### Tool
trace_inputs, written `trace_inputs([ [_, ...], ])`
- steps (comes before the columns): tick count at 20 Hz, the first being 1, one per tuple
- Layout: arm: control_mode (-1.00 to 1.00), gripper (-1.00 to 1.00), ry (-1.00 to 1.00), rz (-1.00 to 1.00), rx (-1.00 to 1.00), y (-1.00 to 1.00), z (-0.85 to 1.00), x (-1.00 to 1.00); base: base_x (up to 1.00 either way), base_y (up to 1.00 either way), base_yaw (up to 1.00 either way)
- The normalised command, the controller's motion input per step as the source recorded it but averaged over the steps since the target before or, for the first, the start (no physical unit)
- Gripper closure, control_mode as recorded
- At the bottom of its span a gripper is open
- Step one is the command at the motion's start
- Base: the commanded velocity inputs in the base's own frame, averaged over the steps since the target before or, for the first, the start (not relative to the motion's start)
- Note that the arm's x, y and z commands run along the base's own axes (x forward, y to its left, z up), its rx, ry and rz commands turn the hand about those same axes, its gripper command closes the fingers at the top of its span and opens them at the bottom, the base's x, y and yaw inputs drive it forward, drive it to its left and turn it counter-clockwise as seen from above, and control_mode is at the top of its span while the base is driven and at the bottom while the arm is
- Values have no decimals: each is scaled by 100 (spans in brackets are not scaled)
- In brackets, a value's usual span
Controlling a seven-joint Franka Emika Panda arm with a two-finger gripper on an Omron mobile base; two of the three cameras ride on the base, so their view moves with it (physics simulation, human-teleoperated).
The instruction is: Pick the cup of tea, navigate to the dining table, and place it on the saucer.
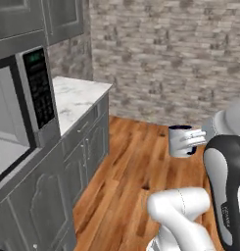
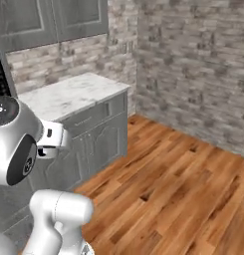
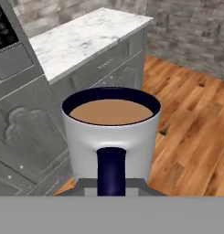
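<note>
The cup of tea [image 1: 180,142] is a small grey mug with a dark rim, held upright in the air over the wooden floor. In the hand view the cup of tea [image 3: 111,132] sits close, brown liquid level inside and its dark handle facing the camera. My gripper [image 1: 194,139] is shut on that handle from the right. In the hand view the gripper [image 3: 111,185] clamps the handle's lower part. The dining table and the saucer are out of view.
A microwave [image 1: 37,95] stands at the left beside the wall counter's marble top [image 1: 77,98], above grey cabinets [image 1: 87,147]. A brick wall [image 1: 170,54] closes the far side. Open wooden floor [image 2: 178,189] stretches ahead and to the right.
</note>
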Motion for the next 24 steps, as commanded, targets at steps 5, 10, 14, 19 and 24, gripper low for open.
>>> trace_inputs([
  [5,100,100,0,0,0,0,0,0,0,0,-93],
  [10,100,100,0,0,0,0,0,0,1,0,-89],
  [14,100,100,0,0,0,0,0,0,16,0,-82],
  [19,100,100,0,0,0,0,0,0,72,2,-59],
  [24,100,100,0,0,0,0,0,0,100,13,-32],
])
